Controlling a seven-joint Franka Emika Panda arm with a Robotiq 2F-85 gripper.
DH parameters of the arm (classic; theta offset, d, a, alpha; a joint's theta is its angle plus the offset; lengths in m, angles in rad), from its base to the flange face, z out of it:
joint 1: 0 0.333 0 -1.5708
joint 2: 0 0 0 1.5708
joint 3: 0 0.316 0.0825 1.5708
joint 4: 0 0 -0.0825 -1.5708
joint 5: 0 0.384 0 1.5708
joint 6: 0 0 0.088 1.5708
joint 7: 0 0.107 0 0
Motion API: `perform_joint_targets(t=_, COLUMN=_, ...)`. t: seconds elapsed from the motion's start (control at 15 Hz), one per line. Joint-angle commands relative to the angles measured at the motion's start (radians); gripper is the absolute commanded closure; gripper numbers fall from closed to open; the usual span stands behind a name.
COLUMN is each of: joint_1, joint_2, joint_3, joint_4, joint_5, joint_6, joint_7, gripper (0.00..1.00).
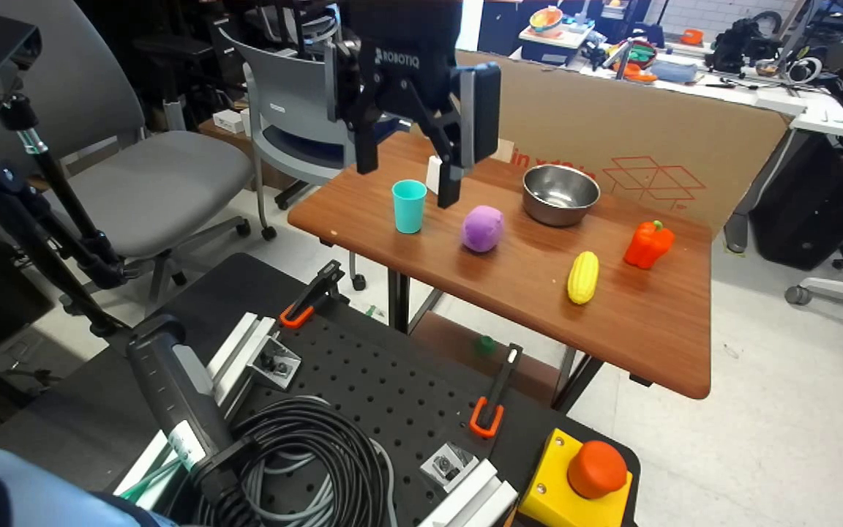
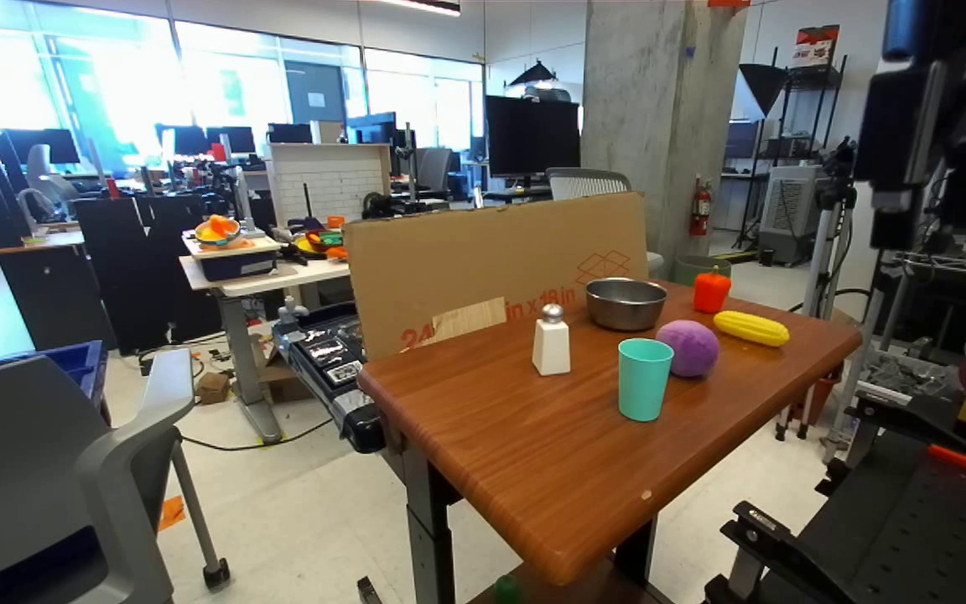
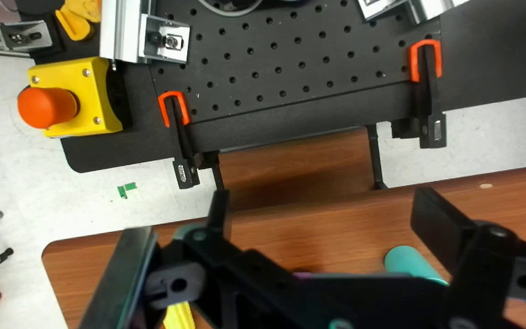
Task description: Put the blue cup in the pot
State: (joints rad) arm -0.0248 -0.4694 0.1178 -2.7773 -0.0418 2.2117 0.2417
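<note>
The blue cup stands upright on the wooden table; in an exterior view it is nearest the camera. In the wrist view the cup shows partly, behind the gripper's parts. The pot, a shiny steel bowl, stands at the back of the table by the cardboard; it also shows in an exterior view and is hidden in the wrist view. My gripper is open and empty, held above the table. In the wrist view its fingers are wide apart with nothing between them.
A purple ball sits between cup and pot. A white shaker stands behind the cup. A yellow corn and an orange-red pepper lie farther along the table. A cardboard wall borders the table's back.
</note>
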Motion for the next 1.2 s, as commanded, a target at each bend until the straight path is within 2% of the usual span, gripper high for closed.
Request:
perform_joint_targets(t=0.0, joint_1=-0.029, joint_2=0.219, joint_3=0.023, joint_4=0.073, joint_5=-0.068, joint_6=0.135, joint_7=0.091, gripper=0.00)
perform_joint_targets(t=0.2, joint_1=-0.033, joint_2=0.366, joint_3=0.029, joint_4=0.135, joint_5=-0.149, joint_6=0.218, joint_7=0.196, gripper=0.00)
perform_joint_targets(t=0.47, joint_1=0.007, joint_2=0.505, joint_3=0.001, joint_4=0.238, joint_5=-0.224, joint_6=0.236, joint_7=0.303, gripper=0.00)
perform_joint_targets(t=0.8, joint_1=0.066, joint_2=0.613, joint_3=-0.025, joint_4=0.348, joint_5=-0.181, joint_6=0.231, joint_7=0.315, gripper=0.00)
perform_joint_targets(t=1.13, joint_1=0.113, joint_2=0.688, joint_3=-0.043, joint_4=0.405, joint_5=-0.168, joint_6=0.239, joint_7=0.308, gripper=0.00)
